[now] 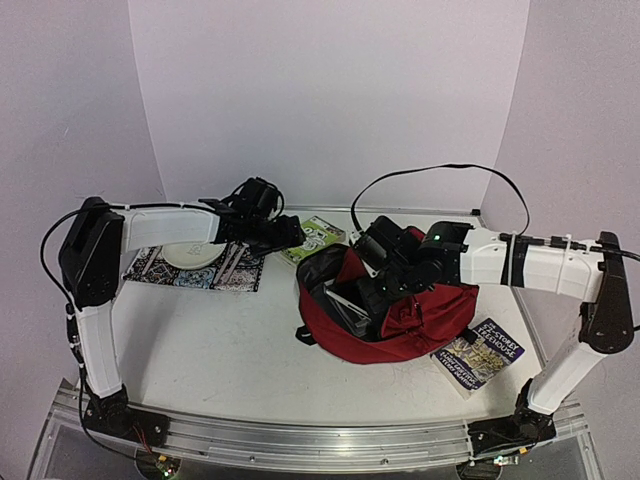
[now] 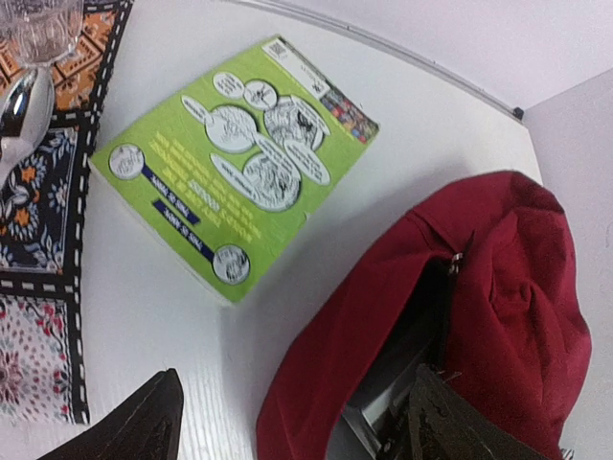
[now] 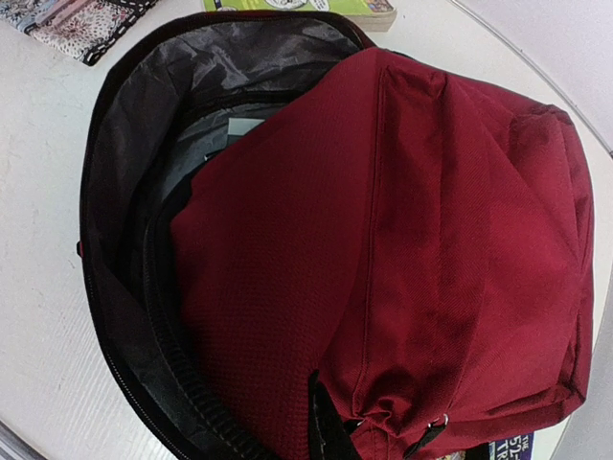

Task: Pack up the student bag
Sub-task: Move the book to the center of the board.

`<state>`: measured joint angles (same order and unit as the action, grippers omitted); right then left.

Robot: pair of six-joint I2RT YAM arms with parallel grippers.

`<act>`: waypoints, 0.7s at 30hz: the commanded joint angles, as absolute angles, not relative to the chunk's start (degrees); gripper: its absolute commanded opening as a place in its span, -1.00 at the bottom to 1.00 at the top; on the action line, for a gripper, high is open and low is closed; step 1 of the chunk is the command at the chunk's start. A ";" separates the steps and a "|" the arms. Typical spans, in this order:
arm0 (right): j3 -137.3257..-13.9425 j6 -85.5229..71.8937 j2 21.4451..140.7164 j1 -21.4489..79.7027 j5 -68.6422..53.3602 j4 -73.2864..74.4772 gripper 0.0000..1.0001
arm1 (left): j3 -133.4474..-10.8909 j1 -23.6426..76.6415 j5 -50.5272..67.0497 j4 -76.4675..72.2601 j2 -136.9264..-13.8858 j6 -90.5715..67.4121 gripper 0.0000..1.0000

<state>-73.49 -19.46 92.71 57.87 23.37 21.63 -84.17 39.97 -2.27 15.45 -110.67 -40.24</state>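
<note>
The student bag (image 1: 400, 318) lies at centre right of the table, dark red, with its main zip open and grey lining (image 3: 144, 115) showing. A flat grey-white item (image 1: 345, 305) sits inside it. My right gripper (image 1: 388, 288) is down on the bag's upper flap; in the right wrist view the red fabric (image 3: 383, 287) bunches at the bottom edge where the jaws are, and the dark fingertips show, closed together. My left gripper (image 2: 297, 431) hovers open over the table between a green book (image 2: 235, 163) and the bag's left edge (image 2: 326, 364), holding nothing.
A patterned placemat (image 1: 195, 268) with a white plate (image 1: 190, 255) and a spoon (image 2: 21, 115) lies at the back left. A purple book (image 1: 480, 355) lies right of the bag near the right arm. A black cable (image 1: 430, 172) loops above the right arm.
</note>
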 commanded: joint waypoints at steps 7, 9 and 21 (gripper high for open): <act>-71.47 -21.48 92.63 58.14 21.40 23.15 -0.54 | -106.80 33.86 -1.03 20.51 -126.99 -25.44 0.69; -71.29 -21.51 92.23 58.16 20.90 22.87 -0.45 | -110.84 33.43 -1.52 21.36 -129.63 -22.48 0.70; -71.26 -22.56 91.66 58.17 18.49 22.59 0.13 | -124.17 30.78 -2.35 23.43 -141.48 -13.60 0.82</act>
